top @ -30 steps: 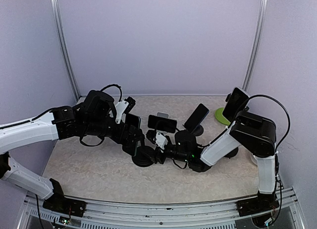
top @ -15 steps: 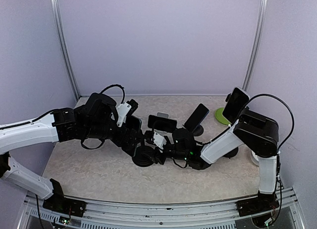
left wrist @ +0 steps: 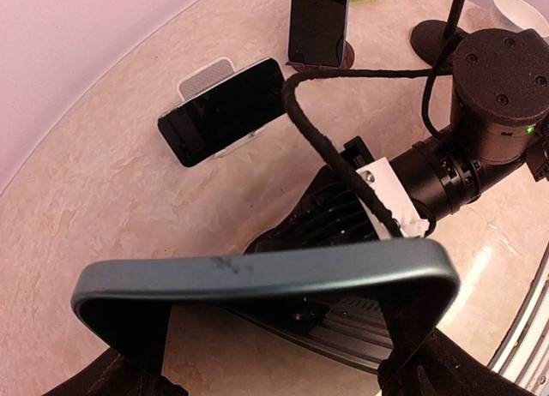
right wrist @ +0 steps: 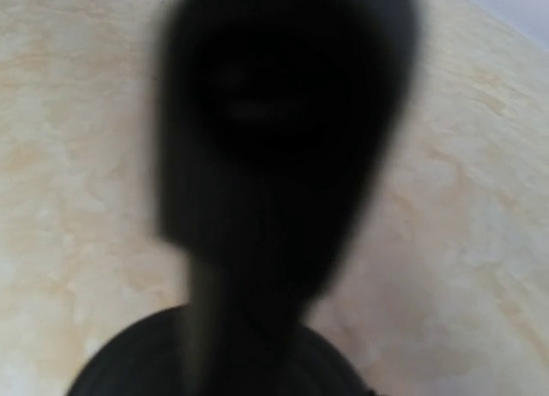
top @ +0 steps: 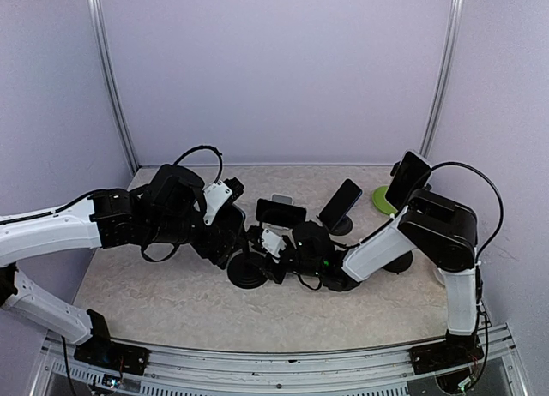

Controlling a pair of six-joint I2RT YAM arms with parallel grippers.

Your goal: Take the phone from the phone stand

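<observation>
Left fingers (left wrist: 420, 345): clenched on the phone (left wrist: 266, 276), one finger at either end of its grey edge.
Phone: held just over the phone stand (top: 247, 274), at its 11 o'clock.
Right fingers (left wrist: 300, 229): at the stand's 3 o'clock; whether they grip it, I cannot tell.
Change: the left arm has edged toward 3 o'clock and the right wrist toward 10 o'clock, while the stand base on the tabletop (top: 154, 302) is unmoved.
Meaning: no lift-off is under way, and whether the phone is clear of the cradle is unclear.
</observation>
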